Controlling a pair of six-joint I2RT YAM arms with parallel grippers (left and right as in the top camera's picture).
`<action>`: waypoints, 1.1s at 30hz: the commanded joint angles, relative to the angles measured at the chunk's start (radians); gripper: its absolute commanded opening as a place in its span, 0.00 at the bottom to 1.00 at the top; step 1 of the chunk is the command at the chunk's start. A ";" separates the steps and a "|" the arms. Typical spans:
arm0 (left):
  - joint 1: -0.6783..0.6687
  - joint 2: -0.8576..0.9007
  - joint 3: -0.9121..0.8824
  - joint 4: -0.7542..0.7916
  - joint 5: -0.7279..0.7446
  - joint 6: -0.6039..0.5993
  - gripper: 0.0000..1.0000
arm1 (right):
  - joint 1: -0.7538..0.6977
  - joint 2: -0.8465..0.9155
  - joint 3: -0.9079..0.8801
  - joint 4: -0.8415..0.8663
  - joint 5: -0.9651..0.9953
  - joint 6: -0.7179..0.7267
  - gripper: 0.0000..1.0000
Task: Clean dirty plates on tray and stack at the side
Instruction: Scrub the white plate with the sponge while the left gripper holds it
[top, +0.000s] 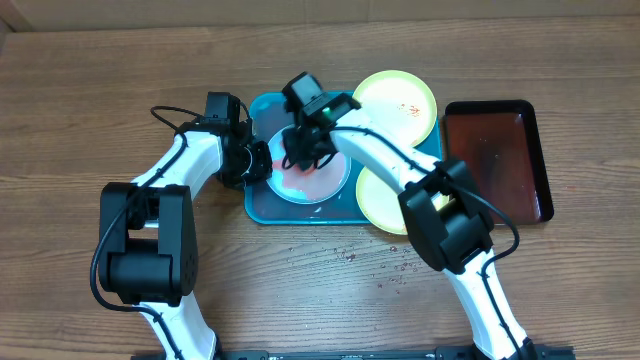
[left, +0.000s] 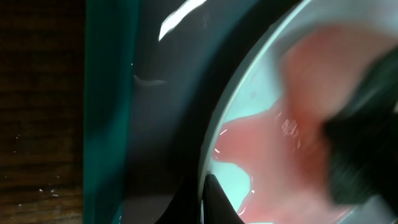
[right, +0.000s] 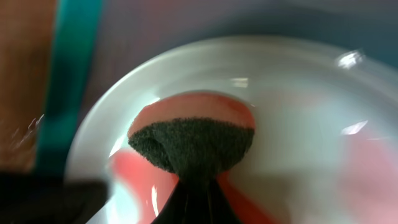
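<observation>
Right pincer (right: 196, 194): closed on a dark scouring sponge (right: 193, 144), which hangs from the fingertips with its lower face pressed onto the pale blue-white plate (right: 298, 93). A red smear (right: 186, 111) lies directly beside the sponge and spreads in a pink film across the plate's centre.

Left pincer (top: 252, 160): closed on the left rim of the same plate. In the left wrist view both dark fingertips are visible, one on each side of the rim.

Pale blue-white plate: lies flat inside the turquoise tray (top: 258, 208), in the tray's left half, close to the left wall.

Far yellow-green plate (top: 395, 100): sits at the tray's far right corner, overlapping the rim and reaching beyond it. Small red marks show on its paler centre.

Near yellow-green plate (top: 378, 200): sits at the tray's near right corner, overhanging the near rim. The right arm covers part of it. Whether it touches the other plates cannot be determined.

Dark red tray (top: 497, 150): lies on the tabletop (top: 300, 290) to the right of the turquoise tray, just beside it, with its long sides running front to back.

Tabletop: wood grain, with small dark specks (top: 346, 256) scattered in front of the turquoise tray's near edge.
</observation>
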 joint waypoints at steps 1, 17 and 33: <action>0.006 0.020 -0.023 -0.014 -0.056 0.037 0.04 | 0.022 0.021 0.000 -0.044 -0.088 -0.006 0.04; 0.006 0.020 -0.023 -0.013 -0.055 0.037 0.04 | -0.185 0.021 0.062 -0.219 0.121 -0.009 0.04; 0.006 0.020 -0.023 0.006 -0.043 0.036 0.04 | -0.114 0.021 0.063 -0.351 -0.073 -0.008 0.04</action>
